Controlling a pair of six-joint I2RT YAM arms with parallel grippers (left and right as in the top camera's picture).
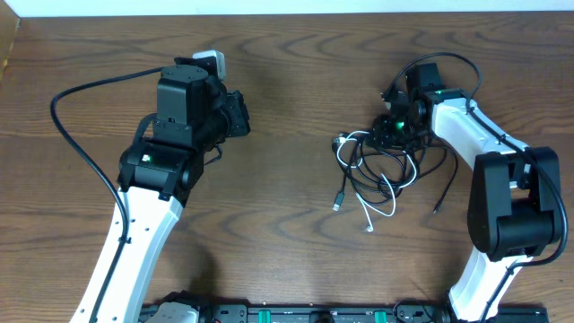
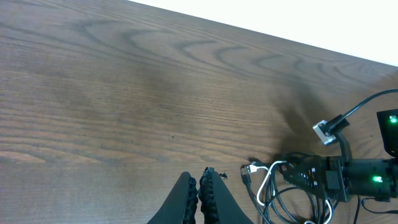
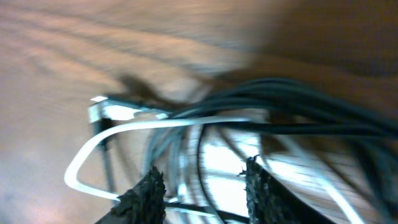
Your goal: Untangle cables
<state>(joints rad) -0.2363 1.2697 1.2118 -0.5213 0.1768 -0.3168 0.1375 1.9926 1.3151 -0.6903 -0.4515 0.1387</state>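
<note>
Right gripper (image 3: 199,177) sits low over the cable tangle's (image 1: 377,166) far edge, jaws parted, loose strands running between its fingers. Left gripper (image 2: 200,183), clenched on nothing, hangs well apart from the tangle. On the table (image 1: 296,81), the white cable (image 3: 124,127) threads through the tangle's black cables (image 1: 414,166).

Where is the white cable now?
In the overhead view, the white cable lies right of centre, tangled with the black cables, just below the right gripper.
</note>
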